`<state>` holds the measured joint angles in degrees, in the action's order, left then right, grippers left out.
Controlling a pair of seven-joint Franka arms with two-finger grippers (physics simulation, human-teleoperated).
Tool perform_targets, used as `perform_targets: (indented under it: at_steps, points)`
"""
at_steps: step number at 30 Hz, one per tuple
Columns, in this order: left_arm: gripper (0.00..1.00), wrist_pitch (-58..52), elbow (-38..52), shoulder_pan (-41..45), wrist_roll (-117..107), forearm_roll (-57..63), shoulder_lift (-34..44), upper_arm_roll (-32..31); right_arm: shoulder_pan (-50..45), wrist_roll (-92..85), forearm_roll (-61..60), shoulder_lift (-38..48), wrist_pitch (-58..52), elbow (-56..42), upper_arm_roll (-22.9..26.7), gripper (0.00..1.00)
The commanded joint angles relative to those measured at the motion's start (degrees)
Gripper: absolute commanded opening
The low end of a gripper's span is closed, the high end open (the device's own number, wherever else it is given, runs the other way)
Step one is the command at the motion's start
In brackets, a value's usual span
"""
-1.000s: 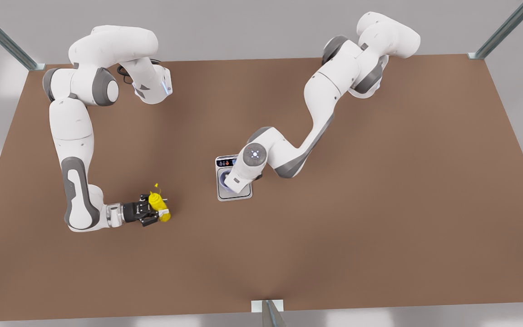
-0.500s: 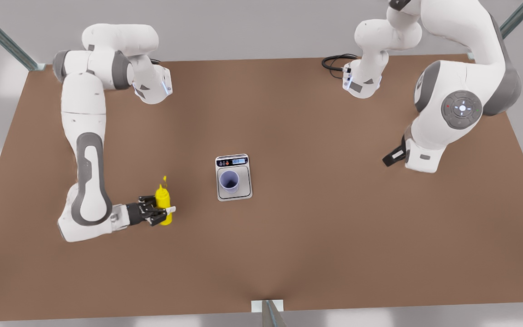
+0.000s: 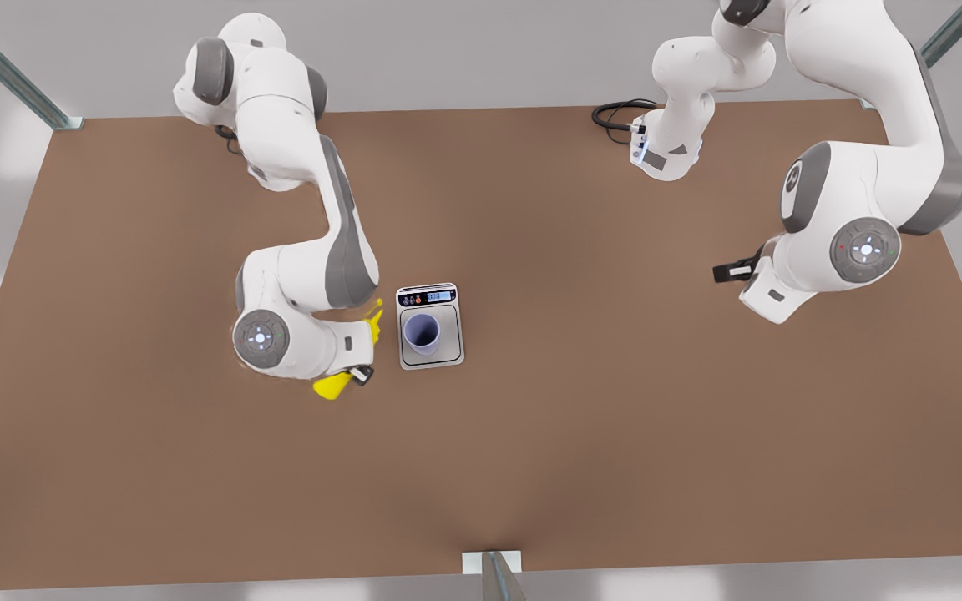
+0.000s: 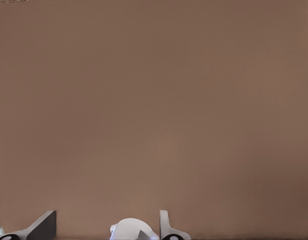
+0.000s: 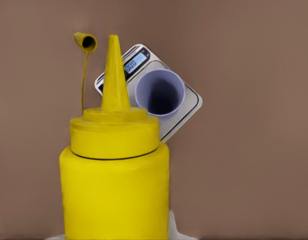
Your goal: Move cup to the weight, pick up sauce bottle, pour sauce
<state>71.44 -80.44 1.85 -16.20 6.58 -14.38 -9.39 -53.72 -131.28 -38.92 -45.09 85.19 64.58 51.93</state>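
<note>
The main risk is a spill: the sauce bottle (image 3: 333,386) hangs tilted at about 9 o'clock of the scale (image 3: 431,327), its nozzle not yet over the cup (image 3: 422,332). Its loose tethered cap (image 5: 85,41) could swing into the stream. The cup is narrow and light, so a touch could tip it off the plate.

The right gripper (image 3: 353,373) holds the bottle by its body, closed around it. The left gripper (image 3: 731,271) waits at 3 o'clock, well apart, over the bare desk (image 3: 615,417), its fingers (image 4: 44,227) spread wide and holding nothing.
</note>
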Motion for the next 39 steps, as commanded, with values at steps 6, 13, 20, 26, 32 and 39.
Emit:
perform_targets:
  at_steps: [6, 13, 20, 26, 32, 39]
  points:
    - [1.00, -1.04, 0.02, -0.10, 18.93, -0.07, 0.05, -0.02, -6.75, 55.52, 13.43, -2.54, 6.30, -2.27, 0.54, 0.54]
    - [1.00, -1.92, -0.06, -0.27, 19.02, -0.07, -0.30, -0.02, -10.62, 55.52, 24.24, -4.12, 8.76, -1.47, 0.28, 0.55]
    - [1.00, -2.62, -0.06, -0.54, 18.93, -0.07, -0.39, -0.02, -12.64, 55.26, 25.91, -6.59, 9.64, -0.42, 0.10, 0.55]
    - [1.00, -2.62, -0.07, -0.62, 18.93, -0.07, -0.65, -0.02, -12.90, 54.55, 29.34, -6.41, 9.64, 2.04, 0.10, 0.55]
    - [1.00, -3.06, -0.06, -0.62, 18.93, -0.07, -1.09, -0.02, -13.69, 54.55, 32.94, -6.67, 11.84, 5.47, 0.01, 0.55]
    - [1.00, -3.41, -0.06, -0.62, 18.93, -0.07, -1.44, -0.02, -15.71, 54.64, 33.74, -6.76, 12.01, 6.35, -0.07, 0.55]
